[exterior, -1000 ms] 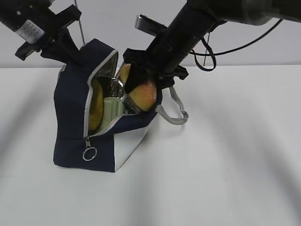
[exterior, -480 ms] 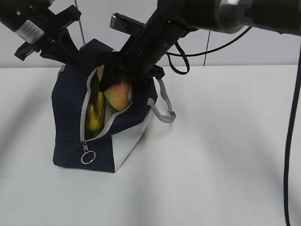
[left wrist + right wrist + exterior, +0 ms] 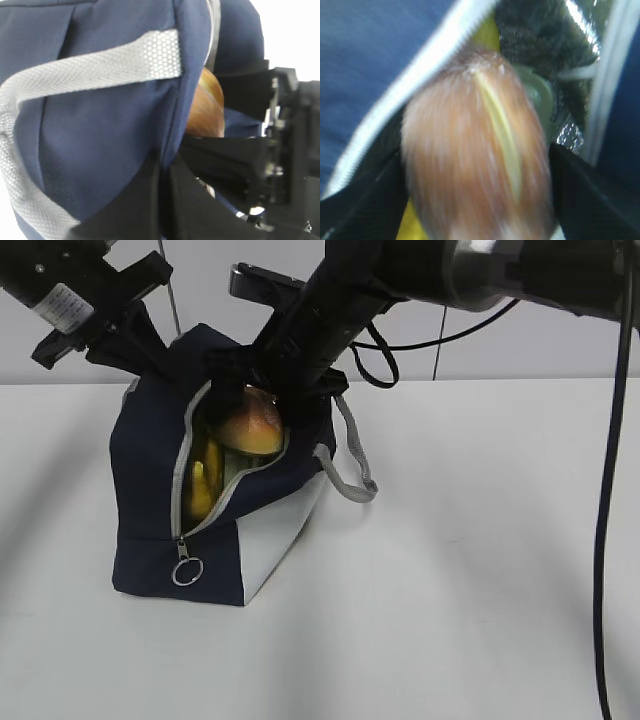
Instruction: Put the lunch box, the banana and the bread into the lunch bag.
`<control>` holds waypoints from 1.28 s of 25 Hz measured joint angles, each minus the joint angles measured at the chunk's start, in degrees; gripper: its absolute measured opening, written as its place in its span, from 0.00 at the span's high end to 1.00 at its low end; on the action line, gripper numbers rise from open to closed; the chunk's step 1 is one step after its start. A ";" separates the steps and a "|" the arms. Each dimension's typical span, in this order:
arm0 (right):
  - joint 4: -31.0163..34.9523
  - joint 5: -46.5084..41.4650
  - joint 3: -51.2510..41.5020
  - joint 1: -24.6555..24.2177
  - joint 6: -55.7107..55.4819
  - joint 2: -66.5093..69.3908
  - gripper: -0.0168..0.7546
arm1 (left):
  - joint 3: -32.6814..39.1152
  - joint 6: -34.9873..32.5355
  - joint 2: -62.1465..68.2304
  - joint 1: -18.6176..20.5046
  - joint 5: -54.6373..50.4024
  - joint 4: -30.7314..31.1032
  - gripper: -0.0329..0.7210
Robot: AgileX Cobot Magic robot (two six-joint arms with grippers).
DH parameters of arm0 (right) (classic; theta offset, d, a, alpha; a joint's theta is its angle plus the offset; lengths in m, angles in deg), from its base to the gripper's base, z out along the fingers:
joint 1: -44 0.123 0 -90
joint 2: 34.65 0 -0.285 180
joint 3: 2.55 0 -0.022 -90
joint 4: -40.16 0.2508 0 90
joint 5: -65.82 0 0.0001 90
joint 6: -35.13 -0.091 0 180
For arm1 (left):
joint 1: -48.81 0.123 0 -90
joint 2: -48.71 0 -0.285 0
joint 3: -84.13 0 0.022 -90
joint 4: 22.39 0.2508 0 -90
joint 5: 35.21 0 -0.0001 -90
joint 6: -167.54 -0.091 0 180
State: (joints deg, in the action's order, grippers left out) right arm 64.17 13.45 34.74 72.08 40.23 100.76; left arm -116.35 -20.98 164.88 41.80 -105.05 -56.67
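Observation:
The navy lunch bag (image 3: 150, 480) stands on the table with its zipper open. My right gripper (image 3: 262, 405) is open around the golden-brown bread (image 3: 252, 425) in the bag's mouth; the bread fills the right wrist view (image 3: 475, 155). The yellow banana (image 3: 203, 485) stands inside the bag, and it shows beside the bread (image 3: 487, 32). A corner of the lunch box's sage-green lid (image 3: 537, 95) shows behind the bread. My left gripper (image 3: 150, 355) is shut on the bag's top edge (image 3: 165, 165) and holds it open.
The bag's grey handle (image 3: 350, 465) hangs out to the right. The zipper's ring pull (image 3: 186, 571) hangs at the bag's front. A black cable (image 3: 610, 490) hangs down at the far right. White table (image 3: 480, 580) lies all round.
My right gripper has carried the bread left, from the right side of the bag's opening toward its middle. The bag's flap and handle shifted with it. The left gripper kept its hold.

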 joint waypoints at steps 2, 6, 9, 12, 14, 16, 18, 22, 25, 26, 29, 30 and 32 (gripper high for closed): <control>-0.41 0.00 0.99 0.00 0.00 0.00 0.16 | 0.00 0.00 0.00 0.00 0.00 0.00 0.96; -0.81 -0.76 1.58 0.00 0.75 0.00 0.15 | 0.00 0.00 0.00 0.00 0.00 0.05 0.96; -1.30 -1.82 1.98 0.00 1.11 0.00 0.15 | 0.00 0.00 0.00 0.00 0.00 0.05 0.96; -3.90 -5.35 5.27 0.00 1.21 0.00 0.15 | 0.00 0.00 0.00 0.00 0.00 0.05 0.96; -7.04 -10.17 9.36 -0.25 1.21 0.00 0.16 | 0.00 0.00 0.00 0.00 0.00 0.05 0.96; -9.17 -15.21 14.31 -0.82 1.09 0.00 0.19 | 0.00 0.00 0.00 0.00 0.00 0.05 0.96; -10.00 -17.49 17.74 -1.99 -0.32 0.00 0.23 | 0.00 0.00 0.00 0.00 0.00 0.05 0.96; -9.94 -18.47 19.36 -5.23 -2.69 0.00 0.31 | 0.00 0.00 0.00 0.00 0.00 0.05 0.96; -8.22 -18.76 16.82 -7.23 -3.20 -0.23 0.39 | 0.00 0.00 0.00 0.00 0.00 0.05 0.96; -8.09 -18.76 15.81 -7.62 -3.30 -0.51 0.40 | 0.00 0.00 0.00 0.00 0.00 0.05 0.96; -8.09 -18.76 10.44 -7.77 -3.16 -3.54 0.42 | 0.00 0.00 0.00 0.00 0.00 0.05 0.96; -8.09 -18.76 8.11 -7.77 -3.04 -5.01 0.42 | 0.00 0.00 0.00 0.00 0.00 0.05 0.96; -7.66 -18.76 3.54 -7.77 -2.36 -7.79 0.43 | 0.00 0.00 0.00 0.00 0.00 0.05 0.96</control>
State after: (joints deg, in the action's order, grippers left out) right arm 56.51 -5.31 38.29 64.32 37.87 92.97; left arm -116.35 -20.98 164.88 41.80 -105.05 -56.61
